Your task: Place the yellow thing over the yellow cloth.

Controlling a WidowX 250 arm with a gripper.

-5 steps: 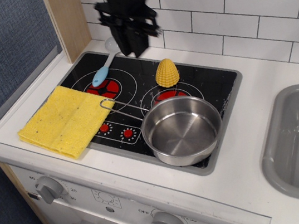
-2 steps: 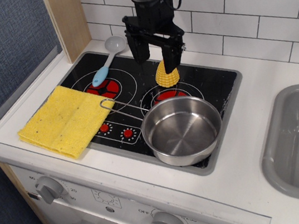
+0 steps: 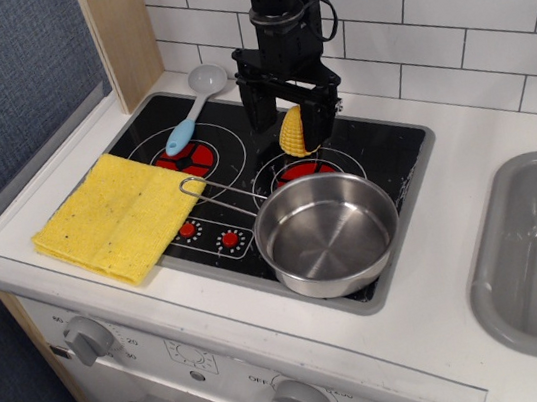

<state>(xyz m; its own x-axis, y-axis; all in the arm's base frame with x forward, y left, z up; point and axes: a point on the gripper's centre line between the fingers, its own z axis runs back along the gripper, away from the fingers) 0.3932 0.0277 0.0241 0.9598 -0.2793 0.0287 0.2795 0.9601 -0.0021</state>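
The black robot gripper [image 3: 291, 137] straddles the small bumpy yellow toy corn piece [image 3: 294, 132] at the rear of the black stove top [image 3: 240, 145], jaws open around it, one finger on each side. The flat yellow speckled cloth [image 3: 117, 216] lies well apart at the stove's left edge, and the round steel pot [image 3: 327, 234] sits just in front of the corn.

The robot arm is matte black throughout: a blocky column of stacked segments, with a thin black cable looping off its upper right side. At its lower end sits a black gripper [image 3: 292, 135] with a wide crossbar and two flat, squared-off jaws.
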